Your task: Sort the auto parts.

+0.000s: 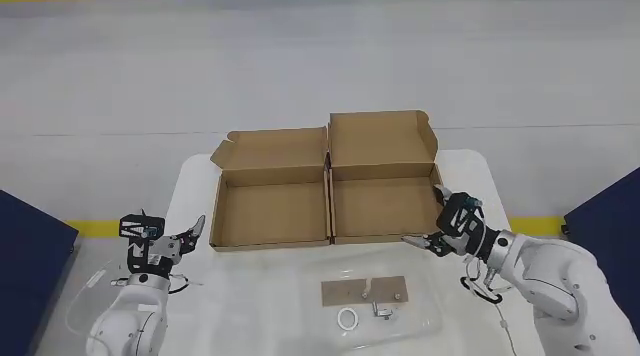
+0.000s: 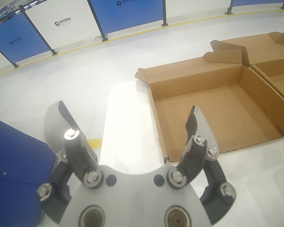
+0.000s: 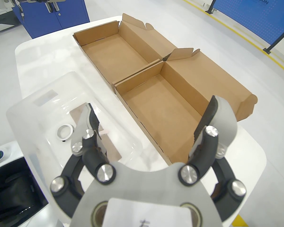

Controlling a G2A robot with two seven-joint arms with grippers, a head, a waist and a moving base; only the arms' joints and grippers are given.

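Left box, right box: plain brown cardboard. Table white. Tray clear. Ring white.

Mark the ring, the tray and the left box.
ring (image 3: 59,134), right wrist view, on its white band.
tray (image 3: 61,83), right wrist view, on its clear wall.
left box (image 1: 270,214), top view, on its bare floor.

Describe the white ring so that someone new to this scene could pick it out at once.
On the white table, nearer the robot than the two open cardboard boxes, sits a clear tray. The ring lies flat in it beside a brown card and a small metal part; it is the only white, round, hollow piece there.
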